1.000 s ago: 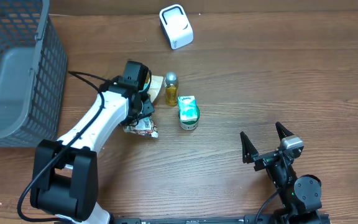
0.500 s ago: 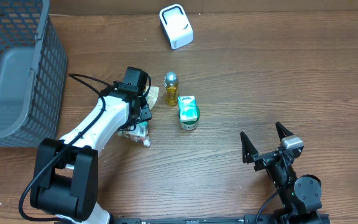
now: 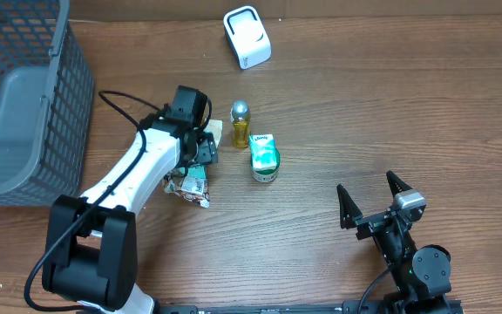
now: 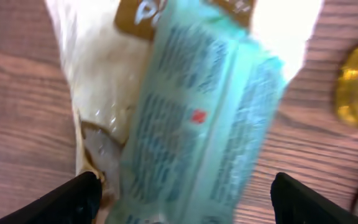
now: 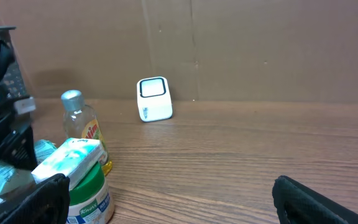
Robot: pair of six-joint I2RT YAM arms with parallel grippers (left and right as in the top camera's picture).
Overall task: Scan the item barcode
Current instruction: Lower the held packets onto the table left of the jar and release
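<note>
A brown wooden table carries a grey mesh basket at its left edge. The left gripper hangs with its fingers spread wide on either side of a crinkled pale-green and white packet, gripping nothing. The packet lies flat on the wood, just left of a yellow bottle. A white scanner stands near the far edge. The right gripper gapes wide, holding nothing

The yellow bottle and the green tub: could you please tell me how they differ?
The yellow bottle is slim and see-through with a silver cap; the green tub is squat and opaque. The bottle's top is bare, while a tissue pack lies on the tub. Both stand upright on the table.
</note>
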